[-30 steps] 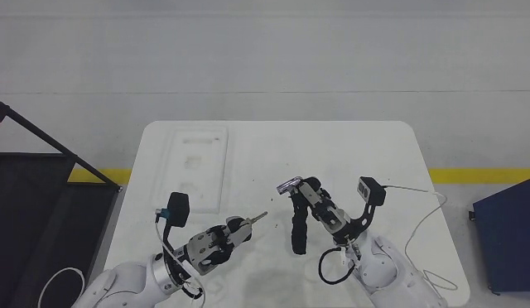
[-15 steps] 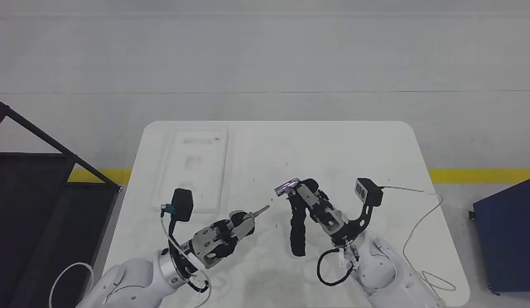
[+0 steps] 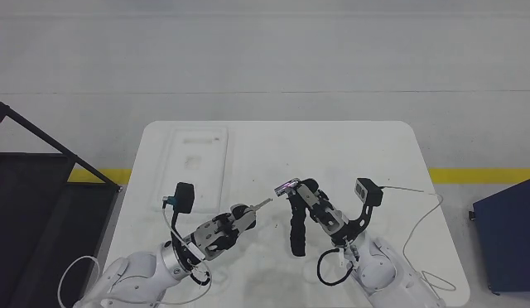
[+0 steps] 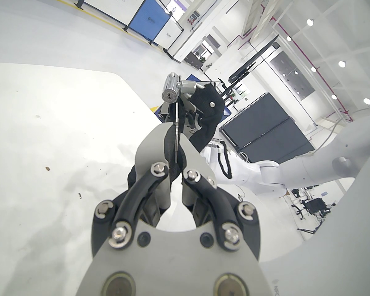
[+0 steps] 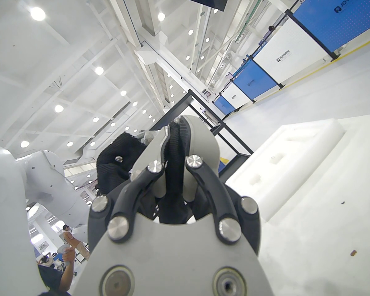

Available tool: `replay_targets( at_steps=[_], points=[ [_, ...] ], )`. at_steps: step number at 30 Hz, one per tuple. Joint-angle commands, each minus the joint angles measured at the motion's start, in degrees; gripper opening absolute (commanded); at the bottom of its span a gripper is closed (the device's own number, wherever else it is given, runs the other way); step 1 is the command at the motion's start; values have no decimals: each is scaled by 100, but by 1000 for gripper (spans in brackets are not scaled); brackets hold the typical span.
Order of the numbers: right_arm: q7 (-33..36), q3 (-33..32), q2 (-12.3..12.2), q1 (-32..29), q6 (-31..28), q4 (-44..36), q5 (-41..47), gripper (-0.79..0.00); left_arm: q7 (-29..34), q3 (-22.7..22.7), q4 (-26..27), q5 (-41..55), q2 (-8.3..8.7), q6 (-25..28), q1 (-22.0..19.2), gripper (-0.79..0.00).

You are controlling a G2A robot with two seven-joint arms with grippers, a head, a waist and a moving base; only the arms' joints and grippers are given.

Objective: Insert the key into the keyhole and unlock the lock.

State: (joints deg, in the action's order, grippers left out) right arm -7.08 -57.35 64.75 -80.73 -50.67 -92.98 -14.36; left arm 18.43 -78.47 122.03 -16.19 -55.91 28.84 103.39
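Over the white table [image 3: 356, 155], with a white foam tray [image 3: 199, 163] at its left rear, both arms are off the surface. Right gripper [image 3: 308, 195] clamped on lock [image 4: 171, 89]: silver cylinder, round keyhole face, black fabric strap [image 3: 296, 229] hanging down. Left gripper [image 4: 174, 138] pinched on key [image 4: 176, 121]: thin flat silver blade, tip just short of the lock's face. It's not in yet.

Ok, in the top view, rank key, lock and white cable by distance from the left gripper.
1. key, held in the left gripper itself.
2. lock, just beyond the key's tip.
3. white cable, far off by the right edge of the table.
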Motion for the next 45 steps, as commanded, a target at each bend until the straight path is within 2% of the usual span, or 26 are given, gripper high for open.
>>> replay_targets(
  at_steps=[1, 14, 45],
  points=[
    [0, 0, 0, 0, 0, 0, 0, -785, 12, 47, -44, 6, -9, -25, -58, -785],
    [0, 0, 0, 0, 0, 0, 0, -785, 79, 299, -184, 80, -67, -125, -401, -785],
    [0, 0, 0, 0, 0, 0, 0, -785, 120, 267, -186, 22, -116, -207, -411, -785]
  ],
)
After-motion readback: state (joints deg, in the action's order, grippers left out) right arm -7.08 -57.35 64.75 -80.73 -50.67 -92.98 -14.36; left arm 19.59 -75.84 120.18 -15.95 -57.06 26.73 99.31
